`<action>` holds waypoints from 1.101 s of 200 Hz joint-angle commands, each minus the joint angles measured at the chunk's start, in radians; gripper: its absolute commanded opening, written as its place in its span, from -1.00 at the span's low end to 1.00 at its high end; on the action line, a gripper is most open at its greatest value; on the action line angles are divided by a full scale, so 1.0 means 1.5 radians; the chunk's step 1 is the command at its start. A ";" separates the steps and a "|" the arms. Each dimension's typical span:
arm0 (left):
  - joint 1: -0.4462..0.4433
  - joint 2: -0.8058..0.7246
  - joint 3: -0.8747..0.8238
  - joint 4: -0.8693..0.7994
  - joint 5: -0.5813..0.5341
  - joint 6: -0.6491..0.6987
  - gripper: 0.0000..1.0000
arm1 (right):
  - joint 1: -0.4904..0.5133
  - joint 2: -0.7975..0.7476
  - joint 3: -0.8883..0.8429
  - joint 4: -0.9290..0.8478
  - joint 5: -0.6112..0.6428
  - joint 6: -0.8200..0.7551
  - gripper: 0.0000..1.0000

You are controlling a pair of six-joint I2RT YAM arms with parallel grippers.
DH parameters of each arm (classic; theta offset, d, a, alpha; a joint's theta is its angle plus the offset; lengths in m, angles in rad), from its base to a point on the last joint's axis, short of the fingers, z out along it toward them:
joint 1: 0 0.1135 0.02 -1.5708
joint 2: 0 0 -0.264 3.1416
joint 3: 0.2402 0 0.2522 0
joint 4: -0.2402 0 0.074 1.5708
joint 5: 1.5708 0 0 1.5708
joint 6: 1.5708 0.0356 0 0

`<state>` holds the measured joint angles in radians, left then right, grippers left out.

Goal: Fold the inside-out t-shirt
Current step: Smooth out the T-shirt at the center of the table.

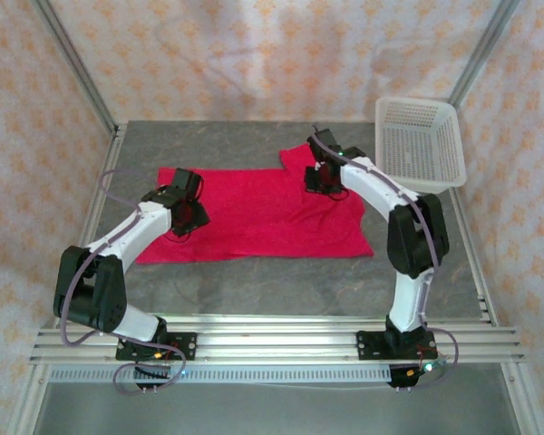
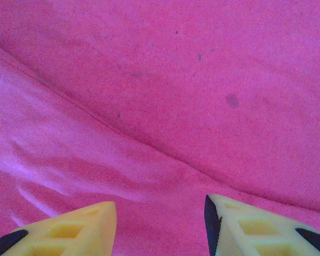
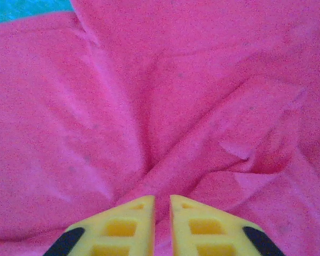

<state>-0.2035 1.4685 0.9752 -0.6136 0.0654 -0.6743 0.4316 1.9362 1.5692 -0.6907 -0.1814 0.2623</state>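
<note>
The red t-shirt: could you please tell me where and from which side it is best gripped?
Probably the raised crease in its far right part, pinched from straight above. The t-shirt lies flat on the table, so its edges give little to get under, while that bunched ridge stands up to be pinched.

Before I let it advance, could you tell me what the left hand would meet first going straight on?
Most likely the red t-shirt, right ahead of the left hand; depth is unclear.

Crimson t-shirt point(image 1: 254, 217) lies spread flat, apparently bunched near its right end.
</note>
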 commanded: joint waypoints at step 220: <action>-0.022 0.042 0.028 -0.017 -0.038 -0.001 -0.09 | 0.018 0.016 -0.171 0.093 0.022 0.012 -0.82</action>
<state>-0.2295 1.5345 1.0027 -0.6132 0.0608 -0.6807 0.4583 1.9152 1.2613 -0.5091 -0.1864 0.2901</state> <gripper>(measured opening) 0.456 0.113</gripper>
